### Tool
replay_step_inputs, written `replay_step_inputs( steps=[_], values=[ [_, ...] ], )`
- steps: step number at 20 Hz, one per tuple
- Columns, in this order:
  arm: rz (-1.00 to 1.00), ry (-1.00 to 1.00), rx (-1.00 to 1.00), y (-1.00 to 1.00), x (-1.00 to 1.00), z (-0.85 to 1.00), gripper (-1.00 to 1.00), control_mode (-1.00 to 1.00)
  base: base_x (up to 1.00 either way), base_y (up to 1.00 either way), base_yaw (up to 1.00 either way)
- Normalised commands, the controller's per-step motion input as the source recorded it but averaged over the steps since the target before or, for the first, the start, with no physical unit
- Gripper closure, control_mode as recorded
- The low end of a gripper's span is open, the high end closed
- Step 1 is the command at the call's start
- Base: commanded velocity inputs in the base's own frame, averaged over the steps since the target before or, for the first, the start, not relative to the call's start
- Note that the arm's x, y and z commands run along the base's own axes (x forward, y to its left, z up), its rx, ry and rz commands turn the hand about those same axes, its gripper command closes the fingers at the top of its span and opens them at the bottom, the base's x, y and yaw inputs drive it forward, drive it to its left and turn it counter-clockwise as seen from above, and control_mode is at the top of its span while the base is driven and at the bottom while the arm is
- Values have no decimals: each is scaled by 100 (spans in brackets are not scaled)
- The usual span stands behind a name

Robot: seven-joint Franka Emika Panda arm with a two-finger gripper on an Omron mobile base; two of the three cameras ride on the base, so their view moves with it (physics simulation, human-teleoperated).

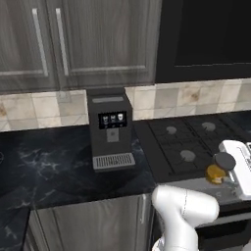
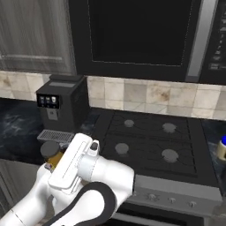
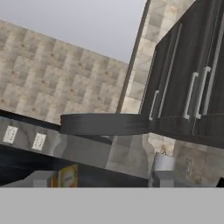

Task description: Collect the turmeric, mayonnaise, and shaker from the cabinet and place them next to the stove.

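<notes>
The turmeric (image 1: 216,172), a small glass jar with a grey lid and yellow-orange powder, hangs in the air on the near side of the stove (image 1: 188,142). My gripper (image 1: 221,177) is shut on it. In the right base view the turmeric (image 2: 50,153) sits at the tip of my gripper (image 2: 55,163), in front of the coffee machine. In the hand view the turmeric's grey lid (image 3: 105,124) lies close between the fingers (image 3: 162,177). The mayonnaise (image 2: 222,149), blue-lidded, stands on the counter right of the stove. The shaker is out of view.
A dark coffee machine (image 1: 111,127) stands on the black marbled counter (image 1: 49,162) just left of the stove. Grey wood-grain wall doors with silver handles (image 1: 98,39) hang above it. A black microwave (image 2: 141,35) hangs over the stove.
</notes>
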Motion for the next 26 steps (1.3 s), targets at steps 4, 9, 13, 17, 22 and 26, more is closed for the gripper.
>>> replay_step_inputs(
  steps=[4, 9, 13, 17, 22, 26],
  values=[
    [0, 0, 0, 0, 0, 0, 100, 100, 46, 30, 34],
    [6, 0, -2, 12, 23, -37, 100, -100, 7, 5, 4],
    [1, 0, -5, 26, 31, -51, 100, -100, 0, 0, 0],
    [0, 0, -3, 38, 38, -48, 100, -100, 0, 0, 0],
    [0, 0, 0, 11, 29, -15, 100, -100, 0, 0, 0],
    [3, 1, 0, 5, 54, -7, 100, -100, 0, 0, 0]
  ],
)
